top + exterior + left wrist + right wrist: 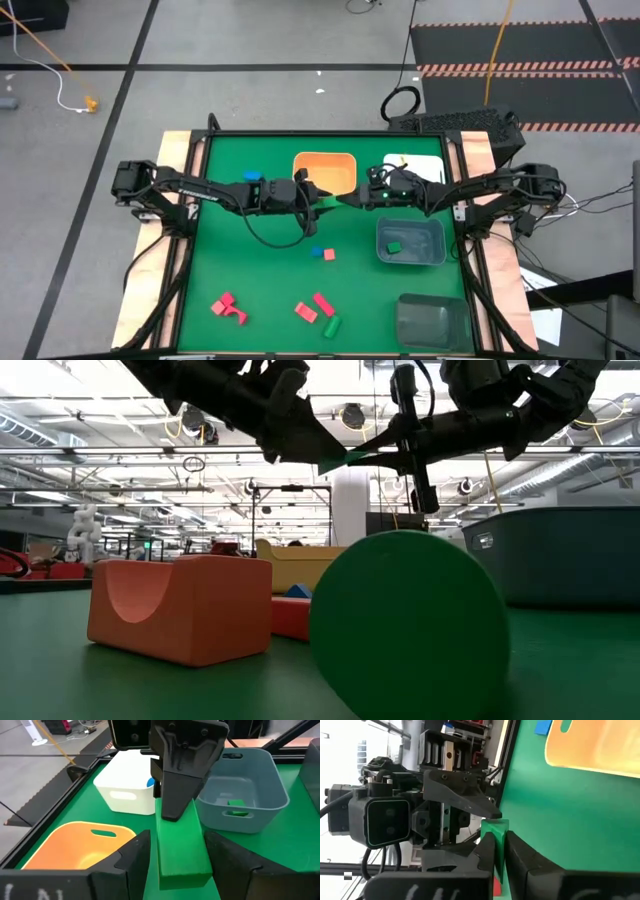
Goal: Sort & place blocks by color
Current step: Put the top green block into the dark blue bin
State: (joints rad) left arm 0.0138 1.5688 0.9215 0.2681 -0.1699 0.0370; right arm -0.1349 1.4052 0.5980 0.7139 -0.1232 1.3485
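Observation:
A green bar (340, 197) hangs in the air between my two grippers, above the table just near of the orange bin (325, 168). My left gripper (328, 196) reaches in from the left and my right gripper (351, 198) from the right, tip to tip, only the left one holding the bar. Other blocks lie on the green table: a blue one (252, 175) by the left arm, a blue and a red one (322, 254) mid-table, red pieces (228, 307) (315, 306) and a green one (332, 326) near the front edge. My left gripper comes level from the table's left, pointing along the bar. Its fingers (137, 852) stand on the two long sides of the bar's left end (182, 855). That end is pinched between them and the bar is lifted clear, level. My right gripper comes level from the table's right. It is shut at the bar's right end (495, 827), not holding it. The bar sticks out past the left gripper's fingertips toward the right gripper, clear of the table.
A white bin (420, 165) holding a blue piece stands right of the orange bin. Nearer is a grey bin (410, 240) with a green block (394, 246) in it, and a dark clear bin (432, 320) sits at the near right corner. Wooden rails border the table.

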